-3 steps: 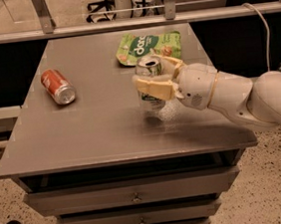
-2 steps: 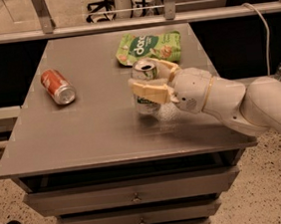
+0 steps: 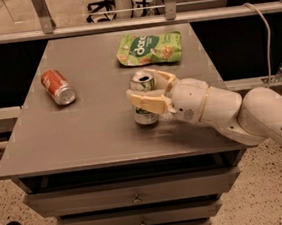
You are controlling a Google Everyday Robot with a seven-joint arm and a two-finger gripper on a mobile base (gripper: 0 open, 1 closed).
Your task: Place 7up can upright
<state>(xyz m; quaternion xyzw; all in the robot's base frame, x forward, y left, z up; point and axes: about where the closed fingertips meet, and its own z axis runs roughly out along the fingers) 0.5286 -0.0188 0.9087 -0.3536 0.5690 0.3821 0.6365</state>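
The 7up can [image 3: 145, 115], silver-white with green lettering, stands upright near the middle of the grey table [image 3: 98, 134], its base on or just above the top. My gripper [image 3: 147, 90] reaches in from the right and is opening around the can. One cream finger [image 3: 148, 102] crosses the can's front, the other curves behind its rim. The can's open top [image 3: 141, 78] faces up.
A red-orange can [image 3: 58, 86] lies on its side at the table's left. A green snack bag [image 3: 149, 48] lies flat at the back, just beyond the gripper. The arm [image 3: 241, 111] spans the table's right edge. Drawers sit below the tabletop.
The gripper with the can has moved a little left and lower toward the tabletop. The can stays upright between the opening fingers.
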